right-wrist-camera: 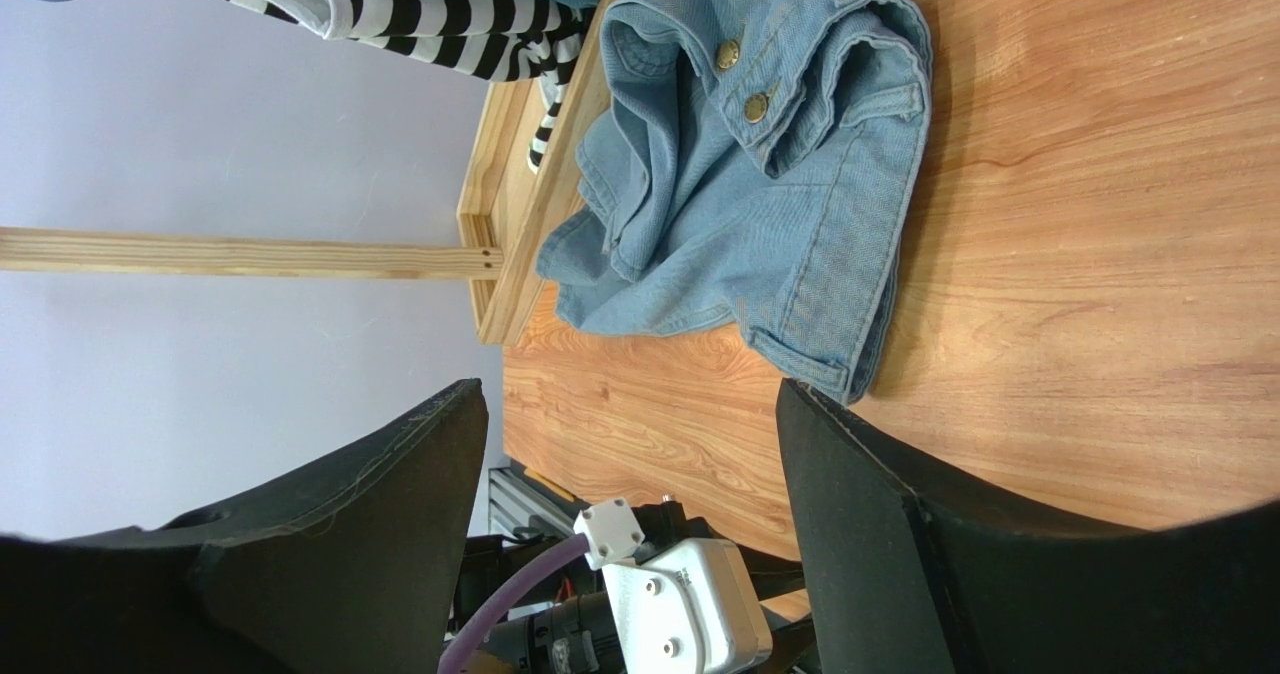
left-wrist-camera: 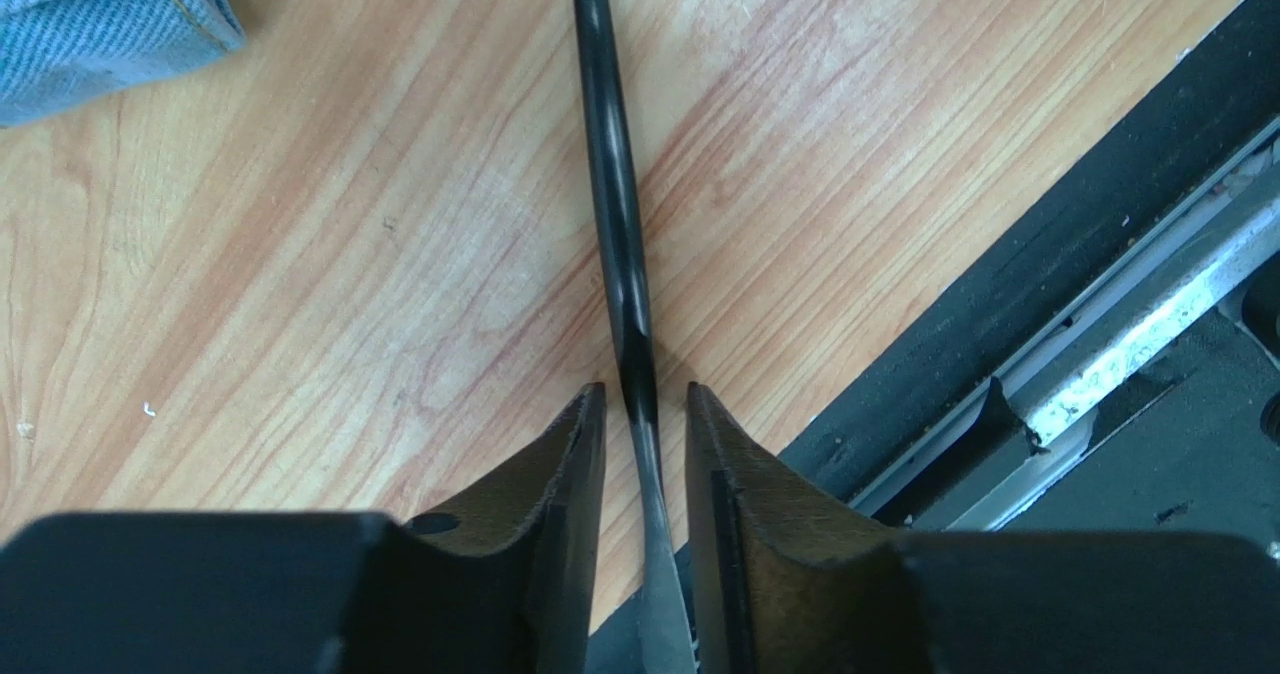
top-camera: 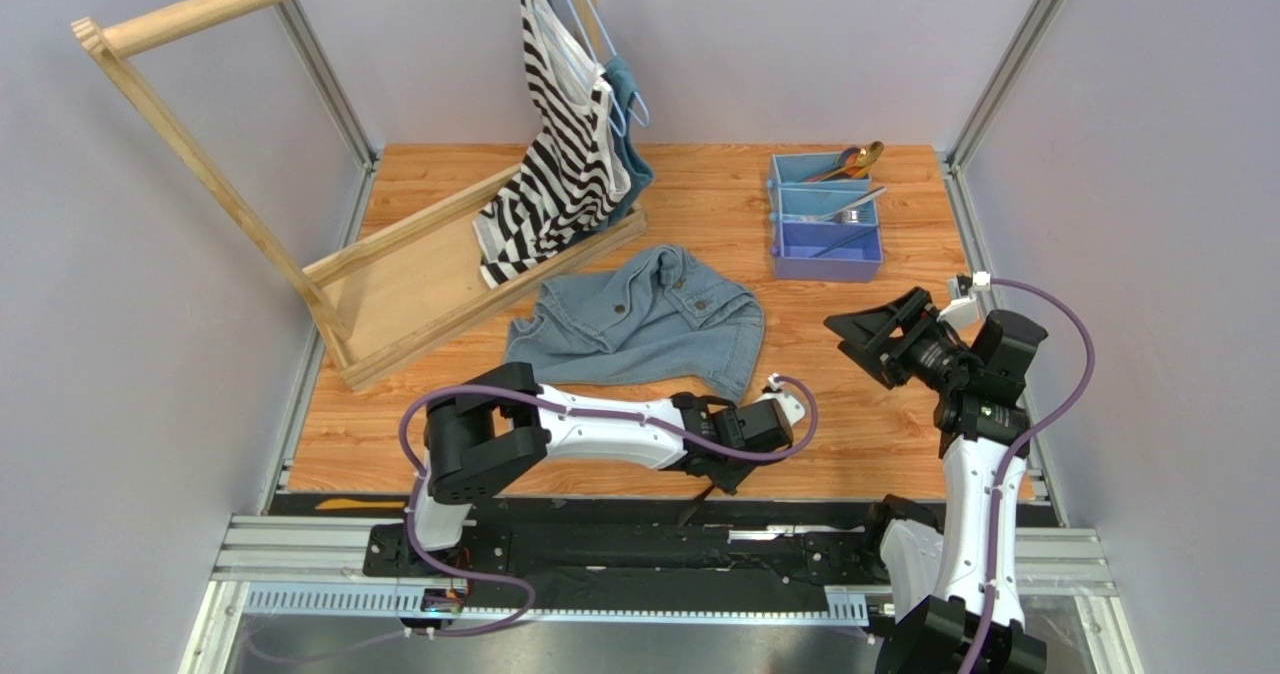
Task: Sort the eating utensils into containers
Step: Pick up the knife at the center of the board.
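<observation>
A dark knife lies on the wooden table at its near edge, its blade reaching over the black strip. My left gripper straddles the knife's neck, one finger on each side with a thin gap either way; in the top view this gripper points down at the table's front edge. The light blue tray stands at the back right and holds a gold spoon and a silver fork. My right gripper hovers open and empty in front of the tray, facing left.
A crumpled denim garment lies mid-table, just beyond the left arm. A wooden rack with a striped shirt fills the back left. A slim orange piece lies by the metal rail at the front left.
</observation>
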Controlling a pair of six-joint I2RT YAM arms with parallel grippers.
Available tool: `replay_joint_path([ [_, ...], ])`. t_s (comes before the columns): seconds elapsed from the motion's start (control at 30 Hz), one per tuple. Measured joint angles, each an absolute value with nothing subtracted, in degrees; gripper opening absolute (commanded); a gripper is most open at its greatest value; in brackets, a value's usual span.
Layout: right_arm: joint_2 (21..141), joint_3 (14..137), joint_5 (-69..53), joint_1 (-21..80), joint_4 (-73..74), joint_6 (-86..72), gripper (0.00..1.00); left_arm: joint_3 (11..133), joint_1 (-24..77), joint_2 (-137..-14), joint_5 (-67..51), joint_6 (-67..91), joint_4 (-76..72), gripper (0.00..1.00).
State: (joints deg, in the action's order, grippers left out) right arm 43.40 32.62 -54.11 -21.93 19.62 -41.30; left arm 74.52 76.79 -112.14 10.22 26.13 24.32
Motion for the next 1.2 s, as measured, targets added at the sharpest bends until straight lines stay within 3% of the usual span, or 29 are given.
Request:
replay_joint_path([
  [0.1, 43.40, 32.62, -54.08, -21.93, 19.81, -41.01, 0.74, 74.56, 76.79, -112.40, 10.94, 26.20, 23.73, 0.00],
  [0.57, 43.57, 30.00, -54.17, -21.93, 19.40, -40.69, 0.71, 72.64, 76.34, -110.02, 13.54, 27.38, 24.43, 0.00],
  [0.9, 41.87, 28.84, -55.99, -21.91, 17.91, -41.95, 0.68, 70.00, 69.06, -92.29, 12.45, 27.33, 27.57, 0.00],
  [1.2, 41.28, 25.19, -56.62, -15.46, 10.39, -47.64, 0.68, 69.60, 63.33, -90.24, 6.85, 26.70, 25.85, 0.00],
])
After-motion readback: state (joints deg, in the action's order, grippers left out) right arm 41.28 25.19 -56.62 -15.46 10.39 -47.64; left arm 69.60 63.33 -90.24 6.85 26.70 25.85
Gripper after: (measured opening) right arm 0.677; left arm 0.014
